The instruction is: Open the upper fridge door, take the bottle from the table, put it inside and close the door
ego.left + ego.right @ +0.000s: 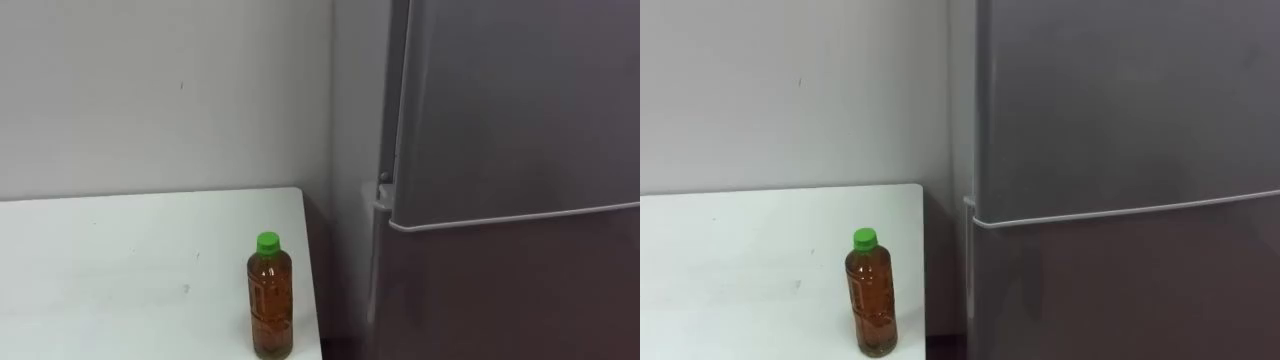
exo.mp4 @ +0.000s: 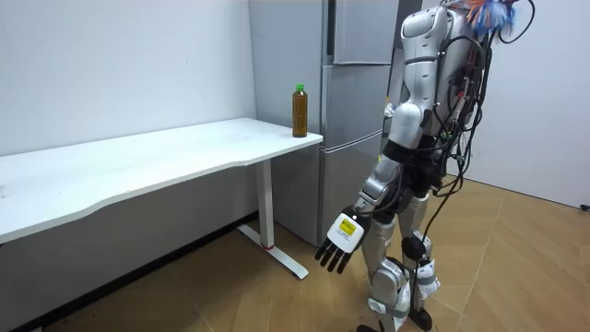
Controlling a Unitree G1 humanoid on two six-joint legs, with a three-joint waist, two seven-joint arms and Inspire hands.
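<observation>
1 bottle (image 1: pixel 270 298) stands upright on the white worktop (image 1: pixel 120 260). It is close to the right edge, the one that faces the fridge (image 1: pixel 352 150), and well forward of the back edge along the wall (image 1: pixel 150 90). In the room view it sits by the worktop's corner nearest the robot. Nothing touches it. The bottle is clear plastic with a green cap (image 1: pixel 267 241) on top. It holds an amber-brown liquid (image 1: pixel 272 330) that fills it to about the shoulder, just below the neck. A faint label shows around its middle.

The grey fridge is just beside the worktop's right edge, with a narrow dark gap between them. It has 3 doors, one above another, the upper two parted by a pale seam a little above the height of the cap. All 3 doors are shut, so what the 3 compartments hold cannot be told.

The robot stands upright on the wooden floor (image 2: pixel 516 277) in front of the fridge, to the room view's right of the worktop. Its left hand (image 2: pixel 343 242) hangs low beside its thigh, well apart from the bottle. The fingers (image 2: pixel 327 260) are straight and spread wide, pointing down and holding nothing.
</observation>
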